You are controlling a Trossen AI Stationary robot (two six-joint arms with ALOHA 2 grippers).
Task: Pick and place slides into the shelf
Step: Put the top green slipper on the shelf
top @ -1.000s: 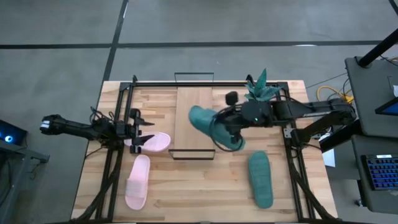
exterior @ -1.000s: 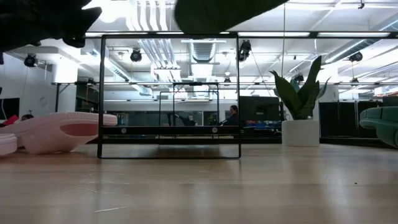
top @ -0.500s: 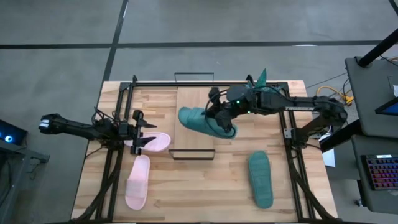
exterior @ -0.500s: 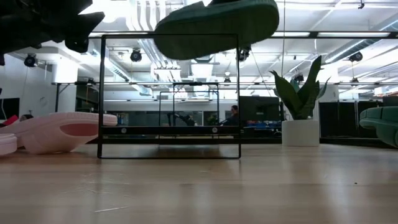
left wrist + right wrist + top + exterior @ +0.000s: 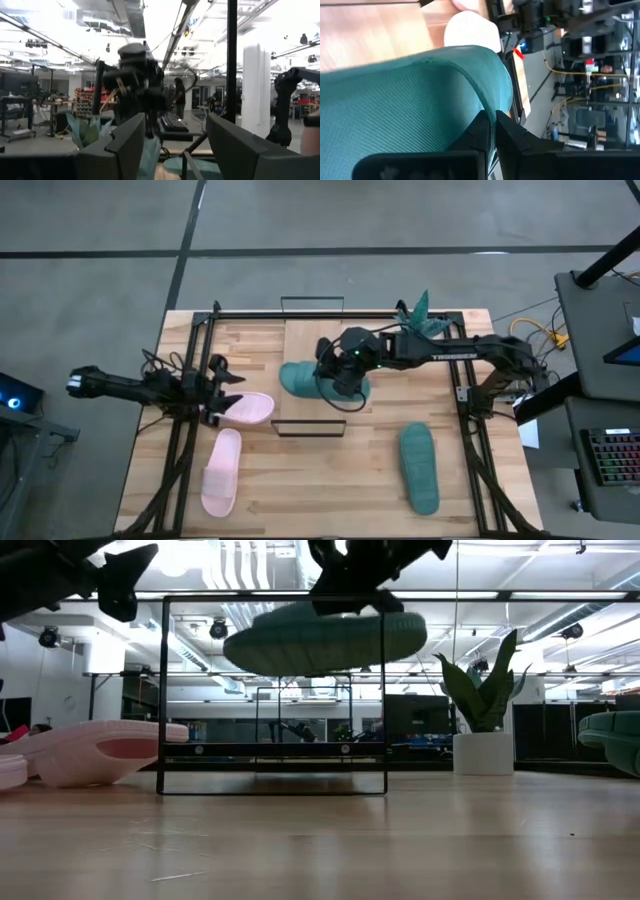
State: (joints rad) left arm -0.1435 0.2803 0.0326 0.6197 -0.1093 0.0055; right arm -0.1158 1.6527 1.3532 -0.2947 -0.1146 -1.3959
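No slide rests on the shelf (image 5: pixel 300 345) yet: a teal slide (image 5: pixel 303 378) hangs above its board, carried by the right gripper (image 5: pixel 340 376), whose fingers are clamped tight on it. The second teal slide (image 5: pixel 419 468) lies at about 4 o'clock of the shelf; two pink slides (image 5: pixel 246 409) (image 5: pixel 221 472) lie at 8 o'clock, just beside the left gripper (image 5: pixel 222 388), partly open and empty.
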